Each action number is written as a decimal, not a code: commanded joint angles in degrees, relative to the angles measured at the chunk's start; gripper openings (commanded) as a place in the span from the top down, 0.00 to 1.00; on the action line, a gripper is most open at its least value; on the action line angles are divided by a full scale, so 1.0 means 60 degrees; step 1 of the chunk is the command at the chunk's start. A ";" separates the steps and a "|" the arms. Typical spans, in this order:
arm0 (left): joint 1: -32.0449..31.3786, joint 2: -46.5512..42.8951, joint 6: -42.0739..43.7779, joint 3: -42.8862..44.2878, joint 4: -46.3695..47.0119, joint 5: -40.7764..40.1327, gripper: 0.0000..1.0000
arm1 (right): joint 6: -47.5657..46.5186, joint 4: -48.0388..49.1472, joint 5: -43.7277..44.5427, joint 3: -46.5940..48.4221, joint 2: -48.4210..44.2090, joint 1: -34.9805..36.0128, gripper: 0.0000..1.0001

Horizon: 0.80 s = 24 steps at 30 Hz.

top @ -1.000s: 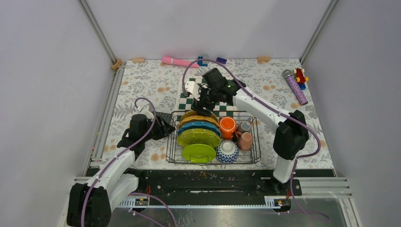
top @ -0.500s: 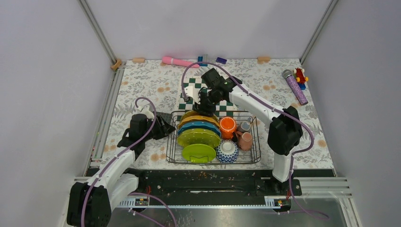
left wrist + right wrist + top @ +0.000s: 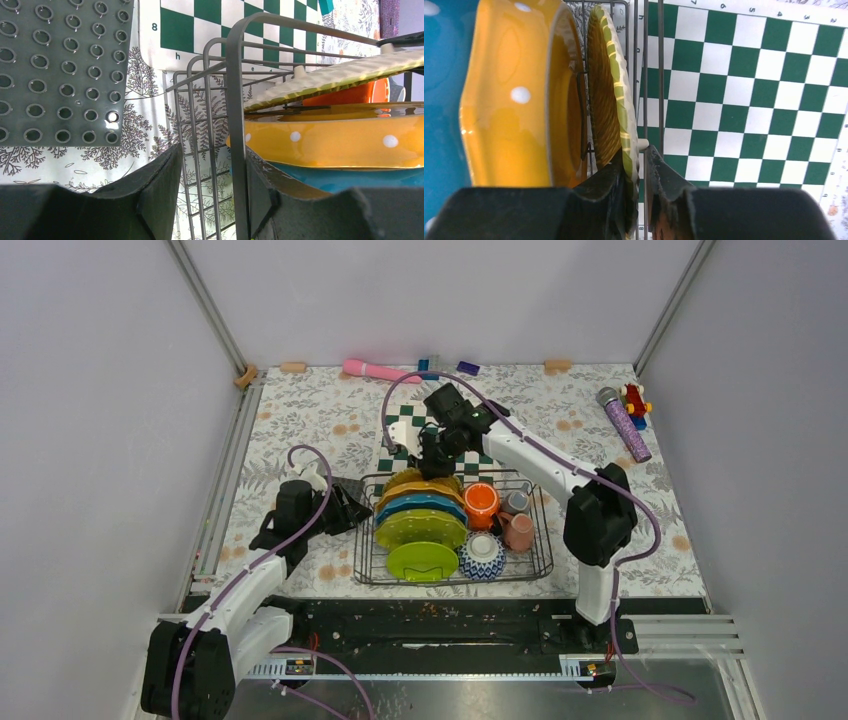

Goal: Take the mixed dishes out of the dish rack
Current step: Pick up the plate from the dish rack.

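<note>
The dish rack (image 3: 362, 540) holds upright plates: a striped yellow-green plate (image 3: 415, 480) at the back, then yellow-orange (image 3: 420, 493), teal (image 3: 420, 508) and lime green (image 3: 420, 530). An orange cup (image 3: 481, 502), grey cup (image 3: 517, 502), pink mug (image 3: 518, 530) and patterned bowl (image 3: 482, 555) fill its right side. My right gripper (image 3: 637, 152) is shut on the rim of the striped plate (image 3: 616, 75), and a back wire of the rack lies between its fingers too. My left gripper (image 3: 212, 152) stands open astride the rack's left end wire (image 3: 235, 100), which touches only the right finger.
A green-and-white chessboard (image 3: 400, 435) lies just behind the rack, and a dark grey studded mat (image 3: 60, 70) to its left. A pink wand (image 3: 375, 370), a purple microphone (image 3: 625, 425) and a small toy (image 3: 635, 398) lie near the back edge.
My right gripper's jaws have closed from wide apart onto the rear plate's rim, and that arm's elbow has swung left. The left gripper has narrowed slightly around the rack's wire.
</note>
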 commanded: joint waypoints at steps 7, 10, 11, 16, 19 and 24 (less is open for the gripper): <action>0.0065 0.0010 -0.0035 -0.0118 0.0033 -0.0390 0.55 | -0.0584 0.1397 -0.0111 -0.0329 -0.2617 -0.0041 1.00; 0.0065 0.0025 -0.0074 -0.0137 0.0031 -0.0388 0.56 | -0.0284 0.2145 0.0035 -0.0766 -0.3155 -0.0046 1.00; 0.0065 0.0021 -0.0067 -0.0135 0.0045 -0.0363 0.56 | -0.0118 0.2451 0.0116 -0.0937 -0.3305 -0.0046 1.00; 0.0065 -0.0070 -0.0120 -0.0150 0.0033 -0.0247 0.56 | 0.0959 0.4126 0.0852 -0.1662 -0.4063 -0.0058 1.00; 0.0065 -0.0195 -0.0170 -0.0166 0.0033 -0.0191 0.56 | 0.2478 0.5441 0.1968 -0.2317 -0.4759 -0.0054 1.00; 0.0065 -0.0262 -0.0210 -0.0167 0.0047 -0.0249 0.56 | 0.6583 0.7549 0.6571 -0.3805 -0.6267 -0.0115 1.00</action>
